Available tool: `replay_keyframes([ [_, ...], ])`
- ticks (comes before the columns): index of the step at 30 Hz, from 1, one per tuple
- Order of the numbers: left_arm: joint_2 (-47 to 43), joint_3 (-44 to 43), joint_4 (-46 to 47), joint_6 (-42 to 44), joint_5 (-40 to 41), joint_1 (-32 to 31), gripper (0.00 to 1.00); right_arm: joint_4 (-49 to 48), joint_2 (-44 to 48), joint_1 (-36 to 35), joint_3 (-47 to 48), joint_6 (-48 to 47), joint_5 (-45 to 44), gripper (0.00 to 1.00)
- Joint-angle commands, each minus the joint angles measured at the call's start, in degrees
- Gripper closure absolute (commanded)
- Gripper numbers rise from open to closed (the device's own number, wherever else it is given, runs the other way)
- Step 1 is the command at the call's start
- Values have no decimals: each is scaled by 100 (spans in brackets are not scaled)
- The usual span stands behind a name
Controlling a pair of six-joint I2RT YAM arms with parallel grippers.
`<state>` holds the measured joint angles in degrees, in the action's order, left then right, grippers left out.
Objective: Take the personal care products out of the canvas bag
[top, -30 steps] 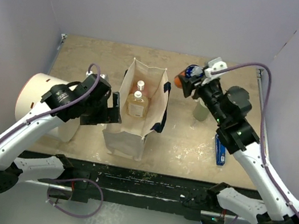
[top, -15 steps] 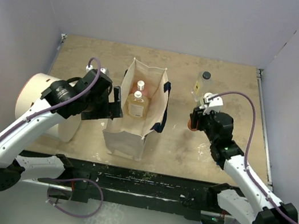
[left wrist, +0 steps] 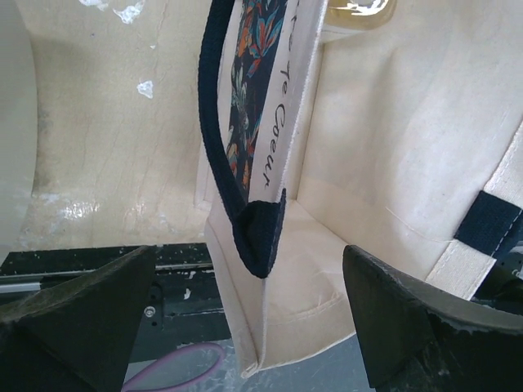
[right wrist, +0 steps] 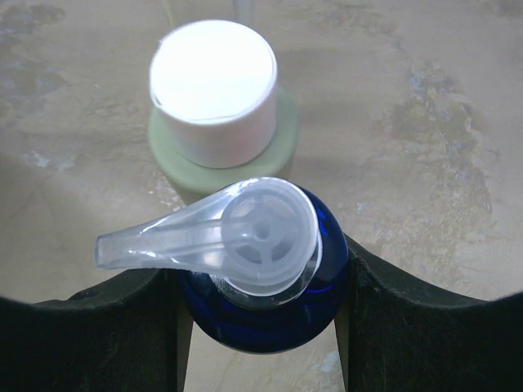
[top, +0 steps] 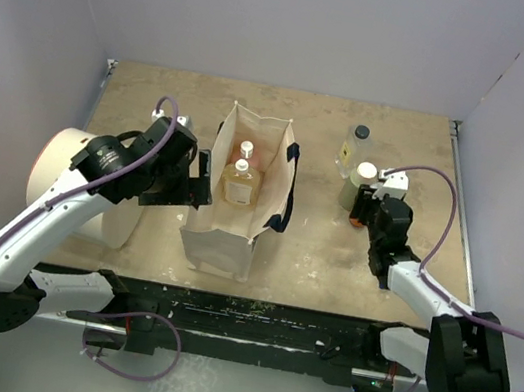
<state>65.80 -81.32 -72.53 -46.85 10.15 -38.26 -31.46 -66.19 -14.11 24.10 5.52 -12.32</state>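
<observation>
Canvas bag apparently braced by straddling its left rim with the left gripper wide, right gripper clamped on the blue pump bottle to stand it just near of the green bottle, outside the bag

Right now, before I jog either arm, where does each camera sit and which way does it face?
Top external: high behind the bases, looking down on the table, canvas bag and both arms.
Left wrist: on the left gripper, facing the bag's wall and black strap; both open fingers show.
Right wrist: on the right gripper, looking down on the blue pump bottle it clamps; fingers flanking it.
Shared: olive-green bottle appears in top and right-wrist views.
</observation>
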Motion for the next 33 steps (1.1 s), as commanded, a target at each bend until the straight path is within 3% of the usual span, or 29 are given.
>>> replay_keyframes([
  [1,13,-357,-61,264,202,19,1,-875,-108,61,431,107,-376,100],
  [12,-145,-303,-79,253,333,25,1,-393,-277,57,696,151,-225,100],
  [18,-169,-219,55,213,301,21,1,-117,-407,62,860,233,-225,90],
  [21,-205,-217,145,122,262,20,1,-79,-350,57,840,245,-130,75],
  [25,-354,-134,162,-116,276,24,1,92,-340,57,882,250,-50,65],
  [33,-689,-63,-3,-279,553,23,1,111,-205,62,796,255,59,30],
])
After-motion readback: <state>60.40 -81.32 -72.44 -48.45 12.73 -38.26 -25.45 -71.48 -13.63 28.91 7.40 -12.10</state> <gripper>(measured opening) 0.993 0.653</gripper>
